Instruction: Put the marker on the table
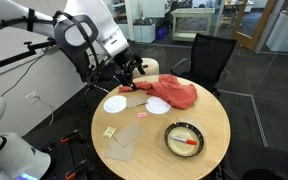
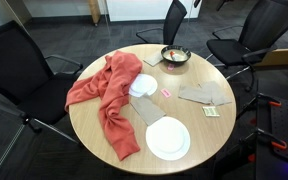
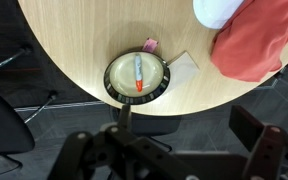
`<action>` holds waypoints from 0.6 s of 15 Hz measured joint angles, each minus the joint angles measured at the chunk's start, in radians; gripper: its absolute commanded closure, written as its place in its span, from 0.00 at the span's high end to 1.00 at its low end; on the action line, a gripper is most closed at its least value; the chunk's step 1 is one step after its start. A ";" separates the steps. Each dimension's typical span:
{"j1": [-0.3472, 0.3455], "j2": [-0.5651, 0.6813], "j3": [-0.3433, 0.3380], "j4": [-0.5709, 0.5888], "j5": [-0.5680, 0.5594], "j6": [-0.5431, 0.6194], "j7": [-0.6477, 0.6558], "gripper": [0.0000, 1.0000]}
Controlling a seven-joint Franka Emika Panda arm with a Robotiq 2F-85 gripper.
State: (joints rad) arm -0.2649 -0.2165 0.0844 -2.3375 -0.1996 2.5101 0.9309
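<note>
**Marker lies in bowl**

In an exterior view the white arm (image 1: 84, 30) leans over the edge of the round wooden table (image 1: 209, 112). In an exterior view lie two white round plates (image 2: 168, 138) and one red cloth (image 2: 109, 95). Wrist view: the end effector (image 3: 172, 142) is spread wide and empty; one grey orange-tipped marker (image 3: 139, 72) lies inside the black round bowl (image 3: 108, 78).

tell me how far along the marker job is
Done: nothing yet. The marker lies inside the dark bowl, not on the table.
In hand: the gripper is open and empty, well above the bowl in the wrist view.
Left: come down to the bowl, grip the marker, lift it out and set it on bare wood.
</note>
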 measured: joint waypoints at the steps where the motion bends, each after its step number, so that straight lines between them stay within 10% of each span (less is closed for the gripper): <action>1: 0.000 0.015 -0.013 0.005 -0.020 0.007 0.017 1.00; 9: 0.013 0.076 -0.080 0.024 -0.110 0.015 0.096 1.00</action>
State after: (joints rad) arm -0.2516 -0.1410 0.0047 -2.3130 -0.3098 2.5252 1.0265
